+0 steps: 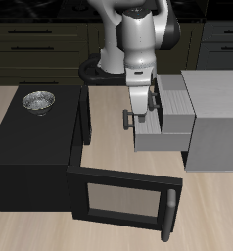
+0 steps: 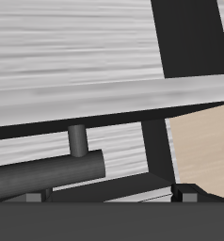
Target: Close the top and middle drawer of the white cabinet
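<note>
The white cabinet stands on the table beside the black microwave. Two of its drawers stick out toward the microwave: the top drawer and, farther out below it, the middle drawer. My gripper hangs right at the fronts of these drawers, fingers pointing down, jaws open and holding nothing. In the wrist view the insides of the two open drawers fill most of the frame, and a dark bar handle on a short post lies close before my gripper. Only the fingertips show.
A black microwave stands close to the drawers with its door swung open toward the table's front edge. A metal bowl sits on top of it. A narrow strip of table lies between microwave and drawers.
</note>
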### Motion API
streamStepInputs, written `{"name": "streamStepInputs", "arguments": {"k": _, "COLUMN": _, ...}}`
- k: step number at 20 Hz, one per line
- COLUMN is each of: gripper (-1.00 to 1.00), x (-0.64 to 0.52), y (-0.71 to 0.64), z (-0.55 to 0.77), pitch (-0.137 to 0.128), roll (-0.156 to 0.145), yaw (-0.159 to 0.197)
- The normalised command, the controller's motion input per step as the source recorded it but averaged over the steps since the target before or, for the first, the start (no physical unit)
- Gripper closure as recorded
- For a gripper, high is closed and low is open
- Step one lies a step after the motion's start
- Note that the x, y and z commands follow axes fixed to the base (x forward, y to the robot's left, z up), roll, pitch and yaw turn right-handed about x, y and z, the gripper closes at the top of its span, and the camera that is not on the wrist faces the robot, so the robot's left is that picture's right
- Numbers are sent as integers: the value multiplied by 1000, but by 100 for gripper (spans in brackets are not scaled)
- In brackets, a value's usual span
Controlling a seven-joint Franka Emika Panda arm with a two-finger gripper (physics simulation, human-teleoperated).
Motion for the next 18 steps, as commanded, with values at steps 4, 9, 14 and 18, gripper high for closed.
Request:
{"name": "streamStepInputs", "arguments": {"k": 4, "gripper": -100, "x": 127, "y": 162, "z": -9, "pitch": -20, "roll": 19, "yaw": -27}}
{"name": "streamStepInputs", "arguments": {"k": 9, "gripper": -100, "x": 53, "y": 408, "z": -63, "pitch": -13, "roll": 62, "yaw": -5}}
{"name": "streamStepInputs", "arguments": {"k": 14, "gripper": -100, "x": 29, "y": 263, "z": -24, "pitch": -9, "roll": 47, "yaw": 5}}
{"name": "streamStepInputs", "arguments": {"k": 18, "gripper": -100, "x": 49, "y": 230, "z": -46, "pitch": -11, "roll": 38, "yaw": 2}}
